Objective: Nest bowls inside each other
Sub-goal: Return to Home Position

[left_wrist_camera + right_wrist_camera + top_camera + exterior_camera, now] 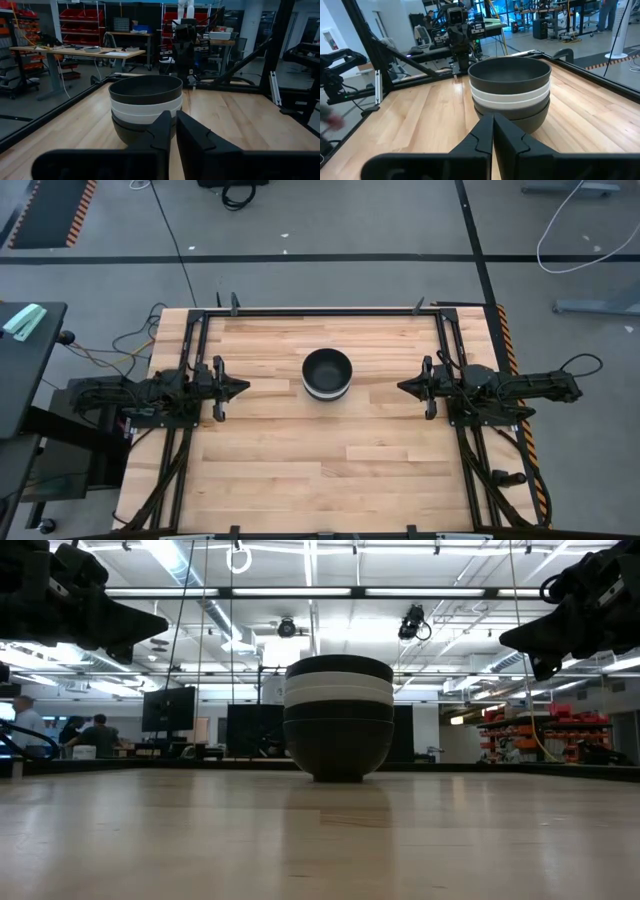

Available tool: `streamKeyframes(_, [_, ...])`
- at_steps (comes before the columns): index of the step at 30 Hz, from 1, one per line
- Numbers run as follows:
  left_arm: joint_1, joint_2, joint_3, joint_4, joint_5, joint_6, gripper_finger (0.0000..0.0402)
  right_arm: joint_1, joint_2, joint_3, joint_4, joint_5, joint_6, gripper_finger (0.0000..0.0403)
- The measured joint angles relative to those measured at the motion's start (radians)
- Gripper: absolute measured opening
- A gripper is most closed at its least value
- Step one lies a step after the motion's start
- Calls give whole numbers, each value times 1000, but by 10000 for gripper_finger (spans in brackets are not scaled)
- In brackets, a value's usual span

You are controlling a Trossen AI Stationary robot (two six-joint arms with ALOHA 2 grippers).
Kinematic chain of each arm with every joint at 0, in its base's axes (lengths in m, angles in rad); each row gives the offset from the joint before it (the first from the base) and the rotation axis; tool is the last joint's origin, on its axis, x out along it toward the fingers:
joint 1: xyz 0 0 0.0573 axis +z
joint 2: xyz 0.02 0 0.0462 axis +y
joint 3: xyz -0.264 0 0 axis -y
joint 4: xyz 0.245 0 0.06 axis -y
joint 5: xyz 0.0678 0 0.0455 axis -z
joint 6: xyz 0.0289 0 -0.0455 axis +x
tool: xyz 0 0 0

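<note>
You see the bowls (pixel 327 373) nested in one stack on the table (pixel 300 470); left gripper (pixel 245 387) and right gripper (pixel 401 387) hang well apart from it, both jaws pressed together

High view: bright, even overhead light on the pale wooden plank tabletop (pixel 300 470). Only a faint soft shadow hugs the nested stack of black and white round bowls (pixel 327 374) at its 6 o'clock.

Low view: backlit. The white ceiling strip lights (pixel 300 592) at 12 o'clock glare hard. The stack's black parts go near-silhouette, as do the dark robot arms (pixel 70 595) at 10 and 2 o'clock. The wood has a dull sheen, with a dim reflection below the stack.

Wrist views: softer room light, with a pale highlight along the top black bowl (pixel 510 70) rim.
</note>
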Motion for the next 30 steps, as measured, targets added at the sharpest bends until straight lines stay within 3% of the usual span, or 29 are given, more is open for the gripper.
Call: streamKeyframes(30, [0,0,0,0,0,0,32,0,0,0,0,0,0,18])
